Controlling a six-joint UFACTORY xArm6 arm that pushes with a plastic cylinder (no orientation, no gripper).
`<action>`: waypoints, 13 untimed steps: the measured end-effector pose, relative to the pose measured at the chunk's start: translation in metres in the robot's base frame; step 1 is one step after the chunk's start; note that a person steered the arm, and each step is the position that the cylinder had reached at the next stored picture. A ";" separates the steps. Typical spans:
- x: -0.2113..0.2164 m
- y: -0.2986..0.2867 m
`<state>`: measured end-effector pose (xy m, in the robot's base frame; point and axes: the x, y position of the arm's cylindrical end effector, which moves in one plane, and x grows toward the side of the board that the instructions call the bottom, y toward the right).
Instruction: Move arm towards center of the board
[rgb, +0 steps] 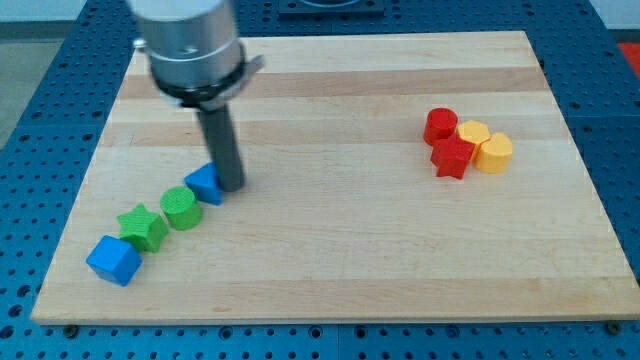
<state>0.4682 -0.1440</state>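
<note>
My tip (231, 185) rests on the wooden board (330, 250) at the view's left, touching the right side of a small blue block (204, 184). A diagonal row runs down-left from it: a green round block (181, 210), a green star block (143, 227) and a blue cube (113, 260). At the view's right is a tight cluster: a red round block (440, 125), a red star block (452, 156), a yellow block (472, 133) and a yellow hexagonal block (493, 153). The tip is far left of that cluster.
The arm's grey metal body (190, 45) hangs over the board's top-left part. A blue perforated table (30, 150) surrounds the board on all sides.
</note>
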 end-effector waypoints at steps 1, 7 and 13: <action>0.000 -0.051; -0.004 -0.048; -0.046 0.005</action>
<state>0.4225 -0.1391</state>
